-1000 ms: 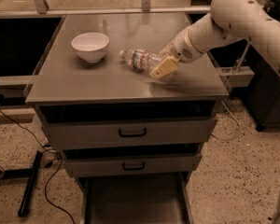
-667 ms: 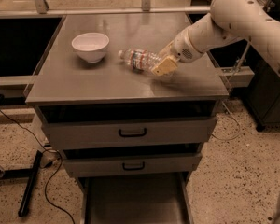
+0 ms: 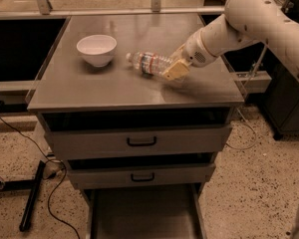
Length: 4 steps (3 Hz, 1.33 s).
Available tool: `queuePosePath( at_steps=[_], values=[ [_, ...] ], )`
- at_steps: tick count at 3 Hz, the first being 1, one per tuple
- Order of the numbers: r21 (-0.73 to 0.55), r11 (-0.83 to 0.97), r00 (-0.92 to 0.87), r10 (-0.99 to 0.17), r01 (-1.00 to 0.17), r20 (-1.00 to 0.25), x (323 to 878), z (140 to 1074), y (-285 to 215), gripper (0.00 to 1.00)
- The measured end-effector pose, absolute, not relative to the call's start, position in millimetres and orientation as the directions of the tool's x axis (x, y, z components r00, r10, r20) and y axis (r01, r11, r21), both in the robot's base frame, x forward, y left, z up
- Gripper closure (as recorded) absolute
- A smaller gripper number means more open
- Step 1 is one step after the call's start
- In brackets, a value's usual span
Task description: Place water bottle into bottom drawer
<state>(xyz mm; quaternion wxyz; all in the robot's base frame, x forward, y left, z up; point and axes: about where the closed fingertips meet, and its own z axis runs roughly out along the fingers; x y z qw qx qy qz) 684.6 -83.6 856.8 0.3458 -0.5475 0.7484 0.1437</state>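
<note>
The water bottle point(image 3: 148, 62) lies on its side on the grey cabinet top point(image 3: 114, 91), white cap pointing left toward the white bowl. My gripper point(image 3: 175, 69) reaches in from the right and is shut on the bottle's base end, with a tan finger point(image 3: 173, 71) in front of it. The bottom drawer point(image 3: 139, 213) is pulled out at the cabinet's foot, a shallow grey tray with nothing showing in it, directly below and in front of the bottle.
A white bowl point(image 3: 96, 49) stands on the cabinet top left of the bottle. The two upper drawers point(image 3: 141, 141) with black handles are slightly ajar. A black stand and cables point(image 3: 32, 195) lie on the floor at the left. A metal rail runs behind the cabinet.
</note>
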Motion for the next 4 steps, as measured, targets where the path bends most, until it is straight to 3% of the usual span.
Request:
queuePosePath(
  at_steps=[2, 4],
  values=[
    [-0.190, 0.340, -0.128, -0.725, -0.921, -0.677, 674, 865, -82, 1.00],
    [-0.279, 0.317, -0.044, -0.729, -0.907, -0.684, 626, 902, -112, 1.00]
  ],
)
